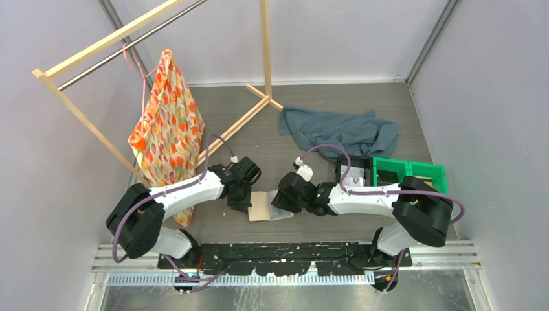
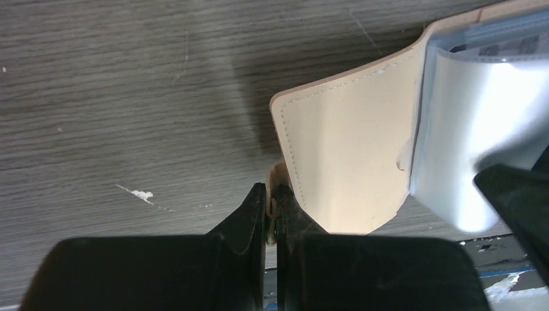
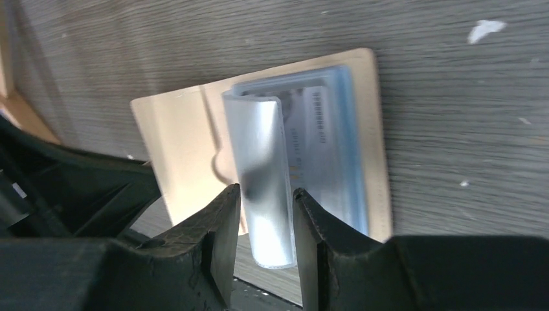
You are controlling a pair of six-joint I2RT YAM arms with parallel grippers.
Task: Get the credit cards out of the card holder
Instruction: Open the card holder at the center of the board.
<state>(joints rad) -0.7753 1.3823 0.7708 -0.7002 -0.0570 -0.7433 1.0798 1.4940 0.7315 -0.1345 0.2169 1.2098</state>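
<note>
At 1 o'clock from the card holder (image 1: 260, 206) lies a grey towel (image 1: 343, 133), with a green bin (image 1: 414, 173) at 2 o'clock. Both arms reach inward and low. The left gripper (image 2: 272, 194) pinches the holder's side tab tight. The right gripper (image 3: 265, 201) is part open around a pocket sleeve, and the credit cards (image 3: 317, 142) sit inside.

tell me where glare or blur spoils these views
top external: sharp and evenly lit, but the card holder is small in frame; left wrist: its pale sleeve is blurred and washed out; right wrist: glare whitens the curled sleeve, and the credit card print is too soft to read
</note>
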